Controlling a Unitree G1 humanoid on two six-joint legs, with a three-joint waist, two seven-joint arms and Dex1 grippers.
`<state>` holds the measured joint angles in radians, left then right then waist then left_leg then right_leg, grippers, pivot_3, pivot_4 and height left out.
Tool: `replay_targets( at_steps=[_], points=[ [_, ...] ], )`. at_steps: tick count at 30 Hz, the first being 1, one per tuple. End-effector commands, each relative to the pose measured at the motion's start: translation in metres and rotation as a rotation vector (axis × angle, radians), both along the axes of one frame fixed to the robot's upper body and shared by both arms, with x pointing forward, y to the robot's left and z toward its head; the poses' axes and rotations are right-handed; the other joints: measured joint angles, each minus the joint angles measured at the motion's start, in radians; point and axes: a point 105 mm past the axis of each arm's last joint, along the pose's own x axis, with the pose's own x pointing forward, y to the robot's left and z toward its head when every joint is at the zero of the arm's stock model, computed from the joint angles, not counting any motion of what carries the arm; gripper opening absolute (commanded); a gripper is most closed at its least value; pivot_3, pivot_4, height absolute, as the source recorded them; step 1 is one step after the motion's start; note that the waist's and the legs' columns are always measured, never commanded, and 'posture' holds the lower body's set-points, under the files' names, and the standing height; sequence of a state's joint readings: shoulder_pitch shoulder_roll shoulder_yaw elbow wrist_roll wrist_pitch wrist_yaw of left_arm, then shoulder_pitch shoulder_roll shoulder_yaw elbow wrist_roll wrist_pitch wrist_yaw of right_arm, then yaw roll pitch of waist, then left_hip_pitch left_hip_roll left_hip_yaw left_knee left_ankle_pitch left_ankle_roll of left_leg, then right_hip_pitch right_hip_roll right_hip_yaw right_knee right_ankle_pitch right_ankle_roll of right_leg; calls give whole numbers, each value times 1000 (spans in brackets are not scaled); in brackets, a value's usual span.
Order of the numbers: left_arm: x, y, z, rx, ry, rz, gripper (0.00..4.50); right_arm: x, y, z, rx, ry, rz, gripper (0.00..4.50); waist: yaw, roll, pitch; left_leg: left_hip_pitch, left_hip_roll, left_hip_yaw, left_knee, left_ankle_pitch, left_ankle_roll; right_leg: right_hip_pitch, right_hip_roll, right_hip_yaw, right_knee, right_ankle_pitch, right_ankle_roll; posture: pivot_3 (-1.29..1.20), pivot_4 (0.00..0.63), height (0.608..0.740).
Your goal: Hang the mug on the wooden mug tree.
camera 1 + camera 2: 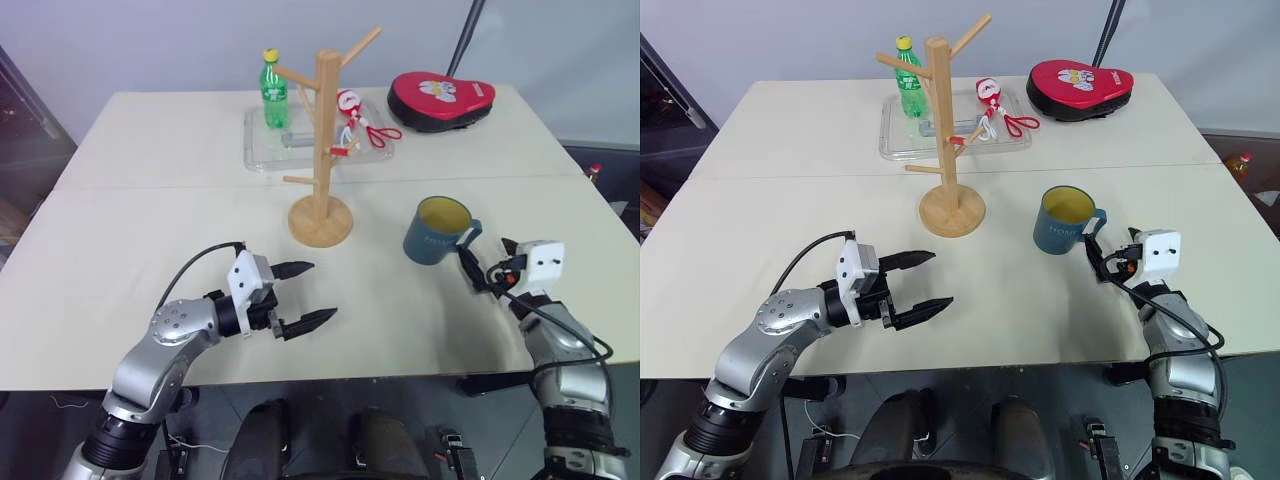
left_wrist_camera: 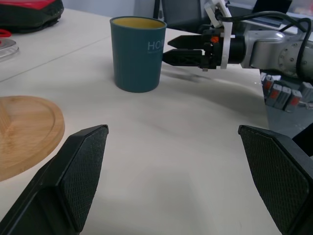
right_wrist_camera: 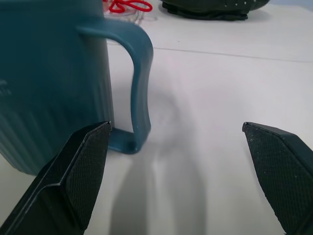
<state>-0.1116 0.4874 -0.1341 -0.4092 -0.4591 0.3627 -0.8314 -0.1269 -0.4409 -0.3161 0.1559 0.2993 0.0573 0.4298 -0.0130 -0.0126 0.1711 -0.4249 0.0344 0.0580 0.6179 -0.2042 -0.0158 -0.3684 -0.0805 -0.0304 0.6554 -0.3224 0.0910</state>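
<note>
Left tool (image 1: pixel 305 295): released, fingers spread, hanging just over the bare worktop (image 1: pixel 150 230), well apart from the mug.
Wooden mug tree (image 1: pixel 322 150): upright near the worktop's middle; every peg bare.
Clear tray (image 1: pixel 262 150): behind the tree, holding a green bottle (image 1: pixel 273 90) and red-handled scissors (image 1: pixel 372 132).
Mug (image 1: pixel 437 230): upright on the worktop to the right of the tree, handle turned toward the right tool.
Right tool (image 1: pixel 478 268): released, fingers wide, at the handle but not closed on it.
Progress: early by my reading; nothing done, and grasp, lift, carry and hooking on a peg all remain.
</note>
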Motion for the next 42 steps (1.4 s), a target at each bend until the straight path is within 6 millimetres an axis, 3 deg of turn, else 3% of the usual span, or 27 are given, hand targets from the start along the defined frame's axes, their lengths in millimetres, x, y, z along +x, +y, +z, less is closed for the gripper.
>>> replay_targets(
  at_steps=[1, 8, 9, 12, 17, 18, 23, 26, 28, 34, 42],
  points=[
    [-5, -4, 11, -14, -59, -19, 4500, 5, 1, 12, -8, -52, 9, 4441, 0, 0, 0, 0, 0, 0, 0, 0, 0, 0, 0, 0, 0, 0, 0, 0, 150, 736],
    [-4, -3, 12, -7, -62, -18, 4500, 20, 8, 16, -1, -62, 33, 4441, 0, 0, 0, 0, 0, 0, 0, 0, 0, 0, 0, 0, 1, 0, 0, 0, 150, 736],
    [-4, -3, 13, -8, -63, -17, 4500, 22, 9, 15, 0, -61, 36, 4206, 0, 0, 0, 0, 0, 0, 1, 0, 0, 0, 0, 0, 1, 0, 0, 0, 150, 736],
    [-3, -2, 15, -15, -67, -9, 4500, 25, 12, 15, 7, -57, 48, 3079, 1, 0, 0, 0, 0, 0, 1, 0, 0, 0, 0, 0, 1, 0, 0, 0, 150, 736],
    [0, 0, 18, -32, -72, 10, 4500, 27, 19, 13, 22, -47, 82, 393, 0, 0, 0, 0, 0, 0, 1, 0, 0, 0, 0, 0, 1, 0, 0, 0, 150, 736],
    [0, 1, 18, -33, -72, 11, 4500, 27, 20, 13, 24, -46, 87, 50, 1, 0, 0, 0, 0, 0, 1, 0, 0, 0, 0, 0, 1, 0, 0, 0, 150, 736],
    [1, 4, 18, -33, -69, 24, 4500, 22, 28, 15, 17, -49, 129, 50, 0, 0, 0, 0, 0, 0, 1, 0, 0, 0, 0, 0, 1, 0, 0, 0, 150, 736],
    [6, 13, 17, -23, -79, 67, 4500, 8, 54, 28, -249, -69, 297, 50, 1, 0, 0, 0, 0, 0, 1, 0, 0, 0, 0, 0, 1, 0, 0, 0, 150, 736],
    [13, 23, 19, -18, -91, 110, 4500, -3, 78, 50, -391, -125, 415, 50, -1, 1, 1, -1, 0, 0, 1, 0, 0, -1, 0, 0, 1, 0, 0, 0, 150, 736],
    [29, 49, 23, 8, -127, 188, 4500, -16, 131, 123, -536, -304, 563, 50, -2, 1, 1, 0, 2, 0, 4, 0, 0, -3, 1, 0, 6, 0, 0, 0, 150, 736],
    [40, 64, 34, 14, -175, 226, 4500, -10, 153, 140, -650, -278, 587, 50, 7, -1, 1, -3, 1, 0, 5, 0, 0, -3, -2, 0, 4, 0, 0, 0, 150, 736]
  ],
)
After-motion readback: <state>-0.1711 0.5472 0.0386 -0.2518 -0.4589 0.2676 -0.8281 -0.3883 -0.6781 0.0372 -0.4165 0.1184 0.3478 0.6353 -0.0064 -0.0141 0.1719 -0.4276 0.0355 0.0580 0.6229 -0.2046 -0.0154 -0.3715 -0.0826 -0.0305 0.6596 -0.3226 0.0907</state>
